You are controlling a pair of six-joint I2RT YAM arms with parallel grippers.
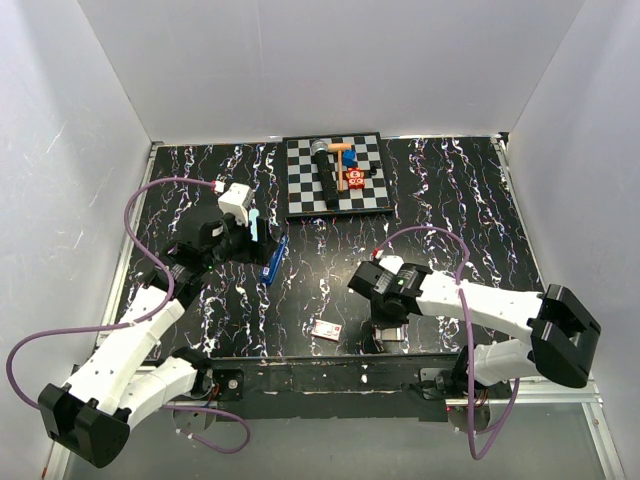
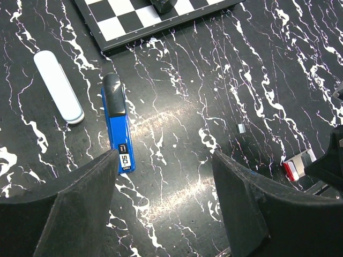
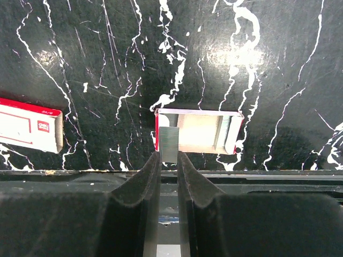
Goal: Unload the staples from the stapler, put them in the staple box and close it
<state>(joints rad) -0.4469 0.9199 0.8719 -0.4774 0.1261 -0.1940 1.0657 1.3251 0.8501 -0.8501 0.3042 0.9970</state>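
**Stapler.** The stapler (image 2: 118,126) lies flat on the worktop (image 1: 440,200), left of centre and just near of the near-left corner of the checkerboard (image 1: 370,190). Its dark end points far and its labelled blue end points near. A white oblong piece (image 2: 59,85) lies beside it on the left, apart from it.

**Left gripper.** The left gripper (image 2: 165,160) sits near of the stapler with its jaws spread wide and nothing between them. In the left wrist view, the stapler's labelled end sits just beside the tip of the left-hand finger (image 2: 80,203). Contact cannot be told. The stapler body lies outside the gap between the fingers, to its left.

**Right gripper.** The right gripper (image 3: 169,155) is at the near edge of the worktop, right of centre and well apart from the stapler. Its jaws are drawn narrow and pinch a thin metal strip (image 3: 169,140) at the fingertips.

**Containers.**
- A small open tray (image 3: 235,131) with red edging lies just far of the right gripper's fingertips. The strip's far end overlaps the tray's left part, but whether it rests inside cannot be told. A similar grey strip lies in the tray's right part.
- A closed white-and-red box (image 3: 29,128) lies to the left of the tray, apart from it.
- The checkerboard carries a dark elongated item (image 1: 326,178) and a few small coloured pieces (image 1: 351,178).

**Loose item.** A small grey piece (image 2: 240,128) lies on the worktop between the stapler and the right gripper.
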